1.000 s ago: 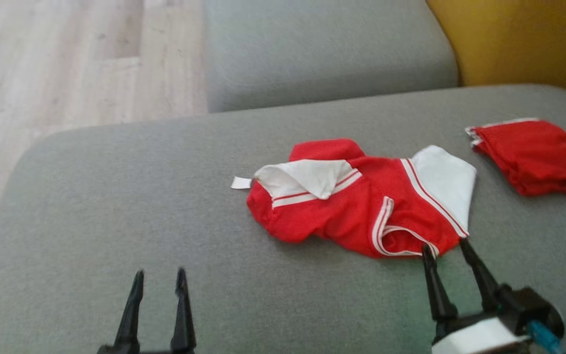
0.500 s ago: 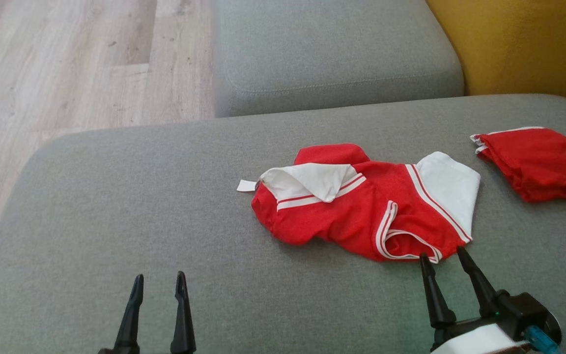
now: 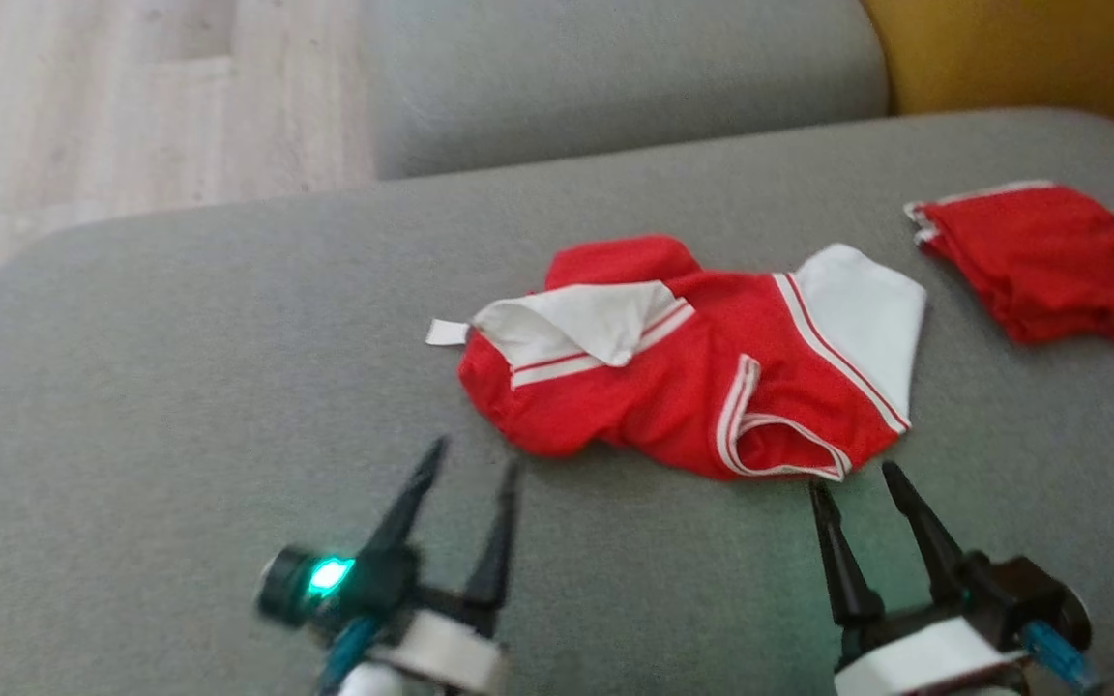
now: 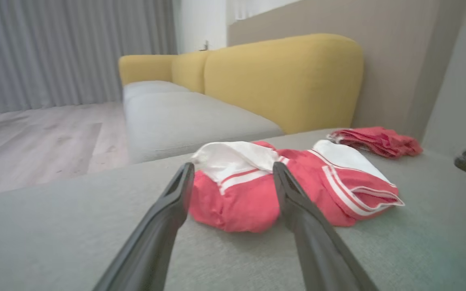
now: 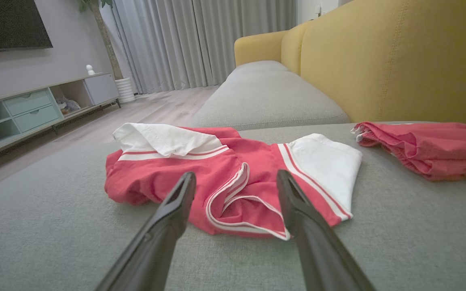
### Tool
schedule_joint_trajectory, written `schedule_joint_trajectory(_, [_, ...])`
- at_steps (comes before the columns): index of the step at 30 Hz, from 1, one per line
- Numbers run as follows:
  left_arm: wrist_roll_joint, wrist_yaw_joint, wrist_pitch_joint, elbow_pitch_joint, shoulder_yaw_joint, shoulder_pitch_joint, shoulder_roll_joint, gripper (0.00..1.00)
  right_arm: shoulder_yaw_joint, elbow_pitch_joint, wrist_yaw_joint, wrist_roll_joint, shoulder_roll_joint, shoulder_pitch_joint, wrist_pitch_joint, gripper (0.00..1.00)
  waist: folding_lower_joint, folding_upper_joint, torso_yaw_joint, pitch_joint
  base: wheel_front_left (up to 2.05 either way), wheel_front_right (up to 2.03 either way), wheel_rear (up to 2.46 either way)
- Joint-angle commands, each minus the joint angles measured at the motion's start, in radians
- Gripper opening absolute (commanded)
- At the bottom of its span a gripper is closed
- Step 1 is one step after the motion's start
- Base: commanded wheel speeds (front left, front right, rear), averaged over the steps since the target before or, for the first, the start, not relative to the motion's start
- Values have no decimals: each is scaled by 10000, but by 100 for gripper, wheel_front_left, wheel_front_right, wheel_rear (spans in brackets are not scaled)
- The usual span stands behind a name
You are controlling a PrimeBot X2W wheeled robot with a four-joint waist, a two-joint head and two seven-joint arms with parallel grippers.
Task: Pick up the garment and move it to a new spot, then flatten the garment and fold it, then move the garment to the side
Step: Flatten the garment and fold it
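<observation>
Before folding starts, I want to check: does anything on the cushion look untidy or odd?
The red-and-white garment lies crumpled on the grey cushion, a white panel flipped over it. Nothing looks damaged or spilled.

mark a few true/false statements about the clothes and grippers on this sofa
1. The left gripper and the right gripper are both open, with nothing held. True.
2. The red and white garment is lifted off the seat. False: it lies crumpled on the grey cushion.
3. A second red garment lies on the same cushion, on the robot's right, apart from the first. True.
4. The left gripper pinches the white tag. False: the tag lies free at the garment's left edge, and the gripper is short of the cloth.
5. The sofa's backrest is yellow. True.
</observation>
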Motion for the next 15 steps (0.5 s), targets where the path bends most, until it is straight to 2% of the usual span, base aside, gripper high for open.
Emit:
schedule_joint_trajectory(1, [3,-84,-95,233,-184,-1016,-20,100,310,-403,65,-51,-175,-660,-38,100,-1,0,-449,457,0,0,0])
schedule_joint_trajectory(8, [-822,150,825,2510,-3005,-4294,-20,100,595,-657,65,-57,-155,-1501,-38,100,-1,0,-1682,2138,0,0,0])
schedule_joint_trajectory(15, [-1990,625,1245,3361,-5196,-5961,-20,100,497,-733,65,38,19,-1832,-38,100,-1,0,-2610,3184,0,0,0])
